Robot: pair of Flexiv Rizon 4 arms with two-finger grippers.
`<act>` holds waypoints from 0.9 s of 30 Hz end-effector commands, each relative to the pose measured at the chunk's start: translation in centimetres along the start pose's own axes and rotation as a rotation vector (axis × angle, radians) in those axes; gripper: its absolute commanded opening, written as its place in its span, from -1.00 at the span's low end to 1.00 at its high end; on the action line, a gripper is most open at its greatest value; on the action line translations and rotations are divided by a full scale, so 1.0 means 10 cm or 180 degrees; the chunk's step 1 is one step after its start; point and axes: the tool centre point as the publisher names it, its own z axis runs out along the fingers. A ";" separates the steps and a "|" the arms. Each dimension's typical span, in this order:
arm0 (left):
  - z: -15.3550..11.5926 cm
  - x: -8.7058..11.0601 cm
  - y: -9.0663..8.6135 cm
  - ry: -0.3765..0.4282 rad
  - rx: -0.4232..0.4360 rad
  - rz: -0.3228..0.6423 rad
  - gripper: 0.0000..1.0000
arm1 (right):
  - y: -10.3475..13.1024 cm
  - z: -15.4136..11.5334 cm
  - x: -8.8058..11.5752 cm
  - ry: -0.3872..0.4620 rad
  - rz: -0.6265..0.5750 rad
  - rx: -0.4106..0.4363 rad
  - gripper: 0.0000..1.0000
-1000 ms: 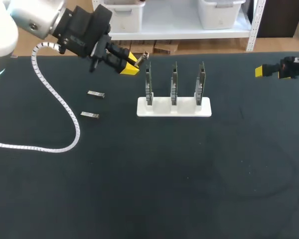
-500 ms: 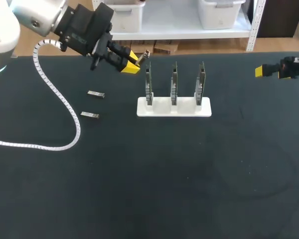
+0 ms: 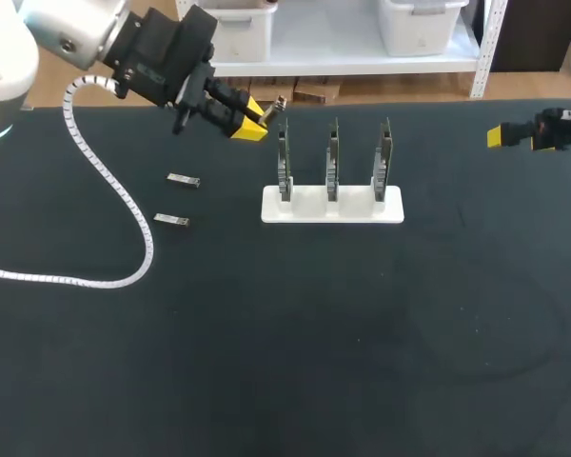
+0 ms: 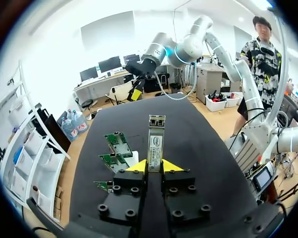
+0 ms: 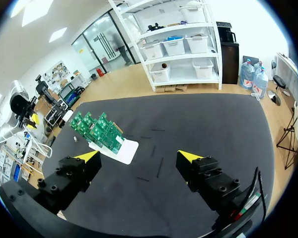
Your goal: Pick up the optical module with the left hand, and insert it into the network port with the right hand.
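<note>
Your left end effector (image 4: 154, 166) is pinching the optical module (image 4: 155, 136) by one end. Its two yellow tips press on the module's sides, and most of the bar stands out past them. Over the last second that arm stayed almost still; in the last half second it did not move. Your right end effector (image 3: 519, 139) has not shifted at all. It hangs at the counter's right edge, near the far right corner, with its fingers spread wide and nothing between them. I read this as the pick-up done and the hand-over not yet begun, since the two arms are well apart. The module is in the air above the far left part of the counter (image 3: 295, 343), just beside the top of the leftmost of three green circuit boards (image 3: 332, 157), which stand upright in a white holder (image 3: 333, 207). It looks like a slim, straight silver bar with a label on its broad face and two small openings side by side at its free end. Two spare modules (image 3: 183, 180) lie flat toward the counter's left side, apart from each other. The ports on the boards are too small to make out.
</note>
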 end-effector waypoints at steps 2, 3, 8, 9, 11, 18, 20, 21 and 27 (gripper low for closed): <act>-0.01 0.01 0.01 0.0000 0.0011 0.0005 -1.00 | 0.01 -0.01 0.00 0.0002 0.0000 0.0010 1.00; -0.01 0.01 0.01 0.0000 0.0011 0.0005 -1.00 | 0.01 -0.01 0.00 0.0002 0.0000 0.0010 1.00; -0.01 0.01 0.01 0.0000 0.0011 0.0005 -1.00 | 0.01 -0.01 0.00 0.0002 0.0000 0.0010 1.00; -0.01 0.01 0.01 0.0000 0.0011 0.0005 -1.00 | 0.01 -0.01 0.00 0.0002 0.0000 0.0010 1.00; -0.01 0.01 0.01 0.0000 0.0011 0.0005 -1.00 | 0.01 -0.01 0.00 0.0002 0.0000 0.0010 1.00; -0.01 0.01 0.01 0.0000 0.0011 0.0005 -1.00 | 0.01 -0.01 0.00 0.0002 0.0000 0.0010 1.00; 0.03 0.00 0.03 -0.0081 -0.0030 -0.0063 -1.00 | 0.01 -0.01 0.00 0.0002 0.0000 0.0010 1.00; 0.05 -0.02 0.03 -0.0119 -0.0054 -0.0080 -1.00 | 0.01 -0.01 0.00 0.0002 0.0000 0.0010 1.00; 0.03 -0.11 0.10 -0.0218 -0.0169 -0.0208 -1.00 | 0.01 -0.01 0.00 0.0002 0.0000 0.0010 1.00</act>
